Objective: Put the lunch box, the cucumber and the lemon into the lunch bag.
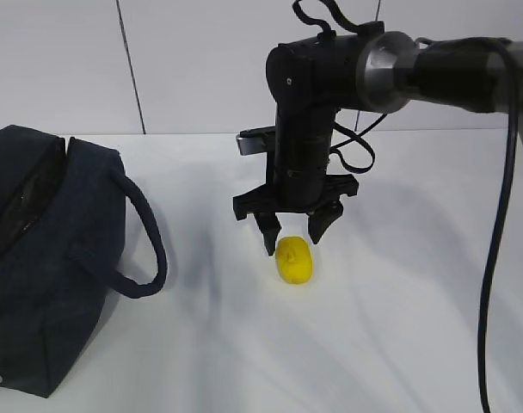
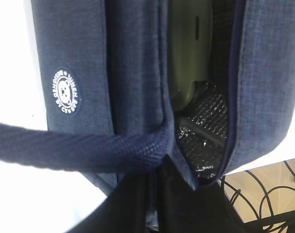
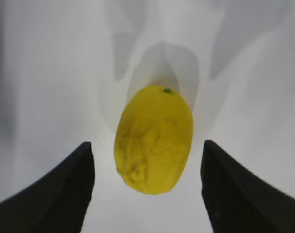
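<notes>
The yellow lemon (image 1: 294,261) lies on the white table right of the lunch bag (image 1: 46,258). My right gripper (image 1: 293,242) hangs straight above it, open, with one finger on each side. In the right wrist view the lemon (image 3: 155,141) sits between the open fingers of the gripper (image 3: 147,145), untouched. In the left wrist view the navy bag (image 2: 133,63) is open at the top, and the lunch box's sage-green lid (image 2: 188,53) shows inside on the foil lining (image 2: 205,141). My left gripper (image 2: 159,172) is shut on the bag's fabric by the opening. The cucumber is out of view.
One bag handle (image 1: 145,249) loops out toward the lemon; a handle strap (image 2: 79,150) crosses the left wrist view. The white round logo (image 2: 66,91) is on the bag's side. A black cable (image 1: 494,258) hangs at the right. A white wall stands behind the table.
</notes>
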You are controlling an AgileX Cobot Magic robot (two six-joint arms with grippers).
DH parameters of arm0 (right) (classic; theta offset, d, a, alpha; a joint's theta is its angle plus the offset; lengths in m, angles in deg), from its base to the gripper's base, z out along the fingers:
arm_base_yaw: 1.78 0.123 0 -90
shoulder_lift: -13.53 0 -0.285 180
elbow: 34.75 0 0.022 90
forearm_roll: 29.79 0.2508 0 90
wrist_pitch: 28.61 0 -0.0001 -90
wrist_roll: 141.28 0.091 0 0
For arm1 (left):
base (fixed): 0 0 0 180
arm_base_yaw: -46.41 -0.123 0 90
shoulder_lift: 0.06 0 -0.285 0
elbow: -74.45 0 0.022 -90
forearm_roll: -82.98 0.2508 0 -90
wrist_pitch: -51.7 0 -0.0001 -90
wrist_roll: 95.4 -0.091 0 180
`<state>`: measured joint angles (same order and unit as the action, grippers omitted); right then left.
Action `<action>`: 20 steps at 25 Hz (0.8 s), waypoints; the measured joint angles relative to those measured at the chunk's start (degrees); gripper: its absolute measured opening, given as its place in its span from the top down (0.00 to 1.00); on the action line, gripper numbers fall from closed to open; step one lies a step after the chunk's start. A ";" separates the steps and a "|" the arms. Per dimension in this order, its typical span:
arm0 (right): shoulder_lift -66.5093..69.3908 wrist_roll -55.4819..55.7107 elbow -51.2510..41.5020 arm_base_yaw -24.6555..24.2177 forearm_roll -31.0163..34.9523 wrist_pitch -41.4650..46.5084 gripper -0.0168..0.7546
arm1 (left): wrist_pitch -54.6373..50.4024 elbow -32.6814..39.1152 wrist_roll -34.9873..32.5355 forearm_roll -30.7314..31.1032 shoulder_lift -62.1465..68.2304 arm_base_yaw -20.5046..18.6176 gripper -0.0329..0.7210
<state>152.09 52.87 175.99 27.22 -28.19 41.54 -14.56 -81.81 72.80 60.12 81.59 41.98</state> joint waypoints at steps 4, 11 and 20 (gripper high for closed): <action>1.19 0.00 0.00 0.00 -0.19 0.00 0.33 | -0.04 0.00 0.00 0.00 0.00 0.00 0.95; 3.52 0.00 0.10 0.00 -0.51 -0.13 0.33 | -0.13 0.00 0.00 0.09 0.00 0.00 0.95; 4.53 0.10 0.22 0.00 -0.51 -0.25 0.41 | -0.46 0.00 0.00 0.09 0.00 0.00 0.95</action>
<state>156.63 52.98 176.20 27.22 -28.70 41.29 -15.03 -81.81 72.80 60.22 81.59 41.98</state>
